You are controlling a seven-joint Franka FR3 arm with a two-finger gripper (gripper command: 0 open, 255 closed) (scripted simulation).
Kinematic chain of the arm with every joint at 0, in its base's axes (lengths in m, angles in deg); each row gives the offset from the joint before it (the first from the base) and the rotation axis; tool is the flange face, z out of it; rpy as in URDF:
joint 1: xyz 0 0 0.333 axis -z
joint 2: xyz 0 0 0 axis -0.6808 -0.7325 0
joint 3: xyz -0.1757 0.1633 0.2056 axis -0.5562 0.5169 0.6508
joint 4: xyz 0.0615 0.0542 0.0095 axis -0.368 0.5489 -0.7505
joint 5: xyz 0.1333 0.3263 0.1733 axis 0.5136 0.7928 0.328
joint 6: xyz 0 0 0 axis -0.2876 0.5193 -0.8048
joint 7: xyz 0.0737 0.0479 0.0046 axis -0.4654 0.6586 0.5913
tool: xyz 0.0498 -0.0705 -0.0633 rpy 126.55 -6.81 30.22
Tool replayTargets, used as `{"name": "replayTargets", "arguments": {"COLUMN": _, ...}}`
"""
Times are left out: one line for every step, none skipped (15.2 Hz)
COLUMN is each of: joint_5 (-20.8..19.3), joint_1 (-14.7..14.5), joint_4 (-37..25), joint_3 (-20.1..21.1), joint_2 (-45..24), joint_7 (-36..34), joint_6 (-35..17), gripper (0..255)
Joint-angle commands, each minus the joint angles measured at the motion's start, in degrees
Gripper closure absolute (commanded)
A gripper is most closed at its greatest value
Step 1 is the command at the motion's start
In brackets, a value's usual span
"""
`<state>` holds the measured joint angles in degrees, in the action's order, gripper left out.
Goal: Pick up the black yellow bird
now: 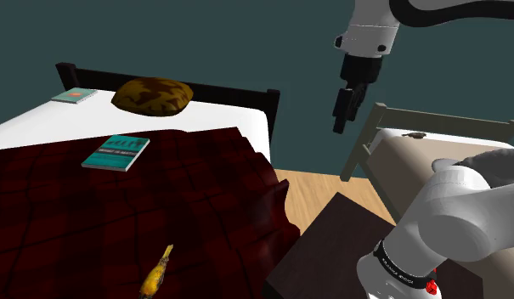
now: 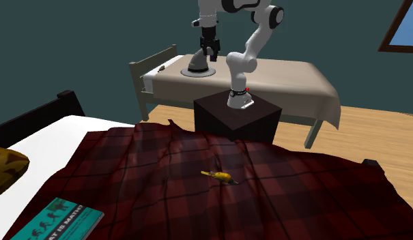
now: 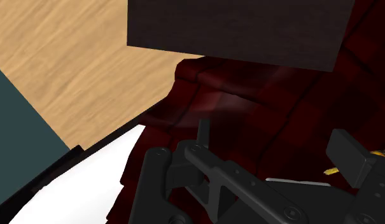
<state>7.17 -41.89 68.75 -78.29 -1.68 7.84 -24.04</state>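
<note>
Black-and-yellow bird [image 1: 157, 273] lies loose on the bed's plaid blanket [image 1: 76, 212], near left in the shoulder view. Your tool [image 1: 340, 126] hangs high at the right, fingers apart and empty, so you likely face a long descent.

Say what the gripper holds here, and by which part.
Nothing is held. The gripper hangs open in the air, well apart from the bird, which lies on the plaid blanket.
</note>
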Motion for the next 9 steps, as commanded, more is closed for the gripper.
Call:
{"name": "replayTargets", "arguments": {"joint_5": 0.0, "joint_1": 0.0, "joint_4": 0.0, "joint_3": 0.0, "joint_2": 0.0, "joint_7": 0.0, "joint_6": 0.0, "gripper": 0}}
{"name": "replayTargets", "arguments": {"joint_5": 1.1, "joint_1": -0.1, "joint_4": 1.3, "joint_3": 0.9, "joint_2": -0.1, "joint_7": -1.6, "joint_6": -1.3, "gripper": 0}}
{"name": "replayTargets", "arguments": {"joint_5": 2.3, "joint_1": -0.3, "joint_4": 2.5, "joint_3": 1.8, "joint_2": -0.3, "joint_7": -3.1, "joint_6": -2.6, "gripper": 0}}
{"name": "replayTargets", "arguments": {"joint_5": 3.4, "joint_1": -0.4, "joint_4": 3.6, "joint_3": 2.7, "joint_2": -0.6, "joint_7": -4.6, "joint_6": -4.0, "gripper": 0}}
{"name": "replayTargets", "arguments": {"joint_5": 4.6, "joint_1": -0.6, "joint_4": 4.7, "joint_3": 3.6, "joint_2": -1.0, "joint_7": -6.1, "joint_6": -5.4, "gripper": 0}}
{"name": "replayTargets", "arguments": {"joint_5": 5.7, "joint_1": -0.8, "joint_4": 5.7, "joint_3": 4.6, "joint_2": -1.5, "joint_7": -7.6, "joint_6": -6.9, "gripper": 0}}
{"name": "replayTargets", "arguments": {"joint_5": 6.9, "joint_1": -1.0, "joint_4": 6.7, "joint_3": 5.5, "joint_2": -2.1, "joint_7": -9.1, "joint_6": -8.4, "gripper": 0}}
{"name": "replayTargets", "arguments": {"joint_5": 8.0, "joint_1": -1.2, "joint_4": 7.6, "joint_3": 6.5, "joint_2": -2.8, "joint_7": -10.5, "joint_6": -10.0, "gripper": 0}}
{"name": "replayTargets", "arguments": {"joint_5": 9.2, "joint_1": -1.5, "joint_4": 8.3, "joint_3": 7.5, "joint_2": -3.6, "joint_7": -12.0, "joint_6": -11.6, "gripper": 0}}
